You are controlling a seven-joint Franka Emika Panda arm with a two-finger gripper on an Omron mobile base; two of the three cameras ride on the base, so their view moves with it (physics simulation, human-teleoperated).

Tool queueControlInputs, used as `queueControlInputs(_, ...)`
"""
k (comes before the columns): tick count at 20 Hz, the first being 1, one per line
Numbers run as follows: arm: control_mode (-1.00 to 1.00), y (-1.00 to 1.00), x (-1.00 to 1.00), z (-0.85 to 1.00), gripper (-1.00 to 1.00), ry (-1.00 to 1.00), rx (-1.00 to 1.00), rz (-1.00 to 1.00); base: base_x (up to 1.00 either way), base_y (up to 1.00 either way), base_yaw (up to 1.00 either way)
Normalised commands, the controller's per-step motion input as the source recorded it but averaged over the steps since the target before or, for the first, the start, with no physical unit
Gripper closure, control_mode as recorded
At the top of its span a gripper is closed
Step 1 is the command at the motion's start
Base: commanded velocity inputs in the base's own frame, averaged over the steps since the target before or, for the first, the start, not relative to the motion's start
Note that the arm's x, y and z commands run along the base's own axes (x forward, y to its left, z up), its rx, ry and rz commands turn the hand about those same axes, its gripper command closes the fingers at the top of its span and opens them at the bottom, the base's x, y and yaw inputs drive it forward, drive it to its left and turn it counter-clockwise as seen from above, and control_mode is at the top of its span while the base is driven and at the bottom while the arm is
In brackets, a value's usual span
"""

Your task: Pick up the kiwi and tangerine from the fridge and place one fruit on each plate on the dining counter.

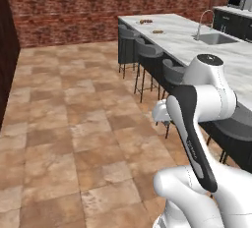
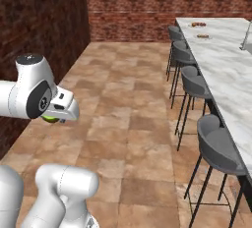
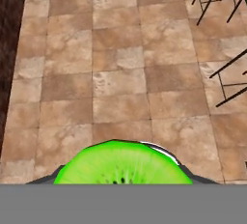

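The kiwi (image 3: 120,162), cut face bright lime-green, fills the bottom of the hand view, and my gripper (image 2: 55,119) is shut on it. In the right base view the kiwi (image 2: 47,119) peeks out green under the white hand, held over the tiled floor. The dining counter (image 1: 187,40), white marble, runs along the right. At its far end the plates show as two small round shapes (image 1: 145,21) (image 1: 157,31), too small to make out. The tangerine and the fridge are out of view.
Grey bar stools (image 2: 216,143) (image 1: 147,52) line the counter's near side. A steel sink (image 1: 215,38) and faucet (image 1: 204,20) sit in the counter. The brown tile floor (image 1: 74,124) is wide. A brick wall (image 1: 74,6) stands at the back and a dark wall (image 2: 29,25) on the left.
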Motion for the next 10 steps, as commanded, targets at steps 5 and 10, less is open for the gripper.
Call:
queueControlInputs(5, 1.0, 0.0, 0.0, 0.0, 1.0, 0.0, 0.0, 0.0, 1.0, 0.62, -0.43)
queueControlInputs(10, 1.0, 0.0, 0.0, 0.0, 1.0, 0.0, 0.0, 0.0, 1.0, 0.62, -0.43)
